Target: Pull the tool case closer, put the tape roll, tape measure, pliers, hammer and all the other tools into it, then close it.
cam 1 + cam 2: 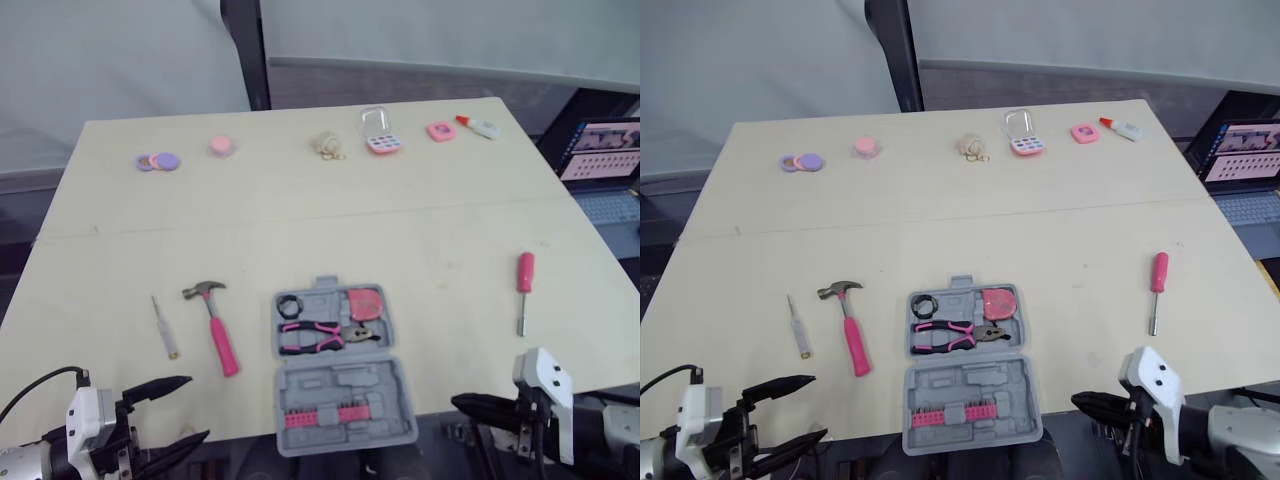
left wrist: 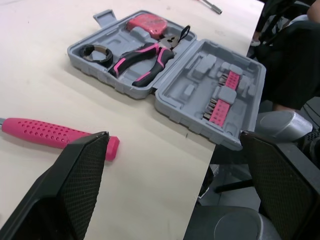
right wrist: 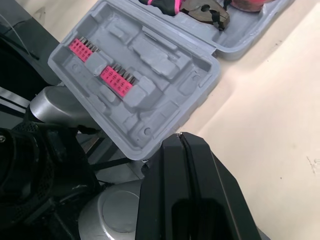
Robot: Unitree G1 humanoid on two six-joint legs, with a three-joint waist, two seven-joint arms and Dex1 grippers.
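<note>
Left of the tool case (image 1: 340, 385), the hammer (image 1: 218, 335) lay on the bench, with the left hand (image 1: 195, 407) spread wide near its handle end. The right hand (image 1: 460, 403), fingers pressed together, hung off the case's other side. Pliers (image 1: 315, 335), tape roll (image 1: 289, 305) and tape measure (image 1: 365, 302) sat inside the open case. The hammer looked best taken squarely at mid-handle. Which recess suits it was hard to make out.

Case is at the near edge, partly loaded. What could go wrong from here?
1. The near half of the tool case, holding the bit strips, overhangs the edge of the table. Weight or a push there could tip the case off.
2. The hammer, thin driver and pink screwdriver lie outside the case. Closing it now would leave them out.
</note>
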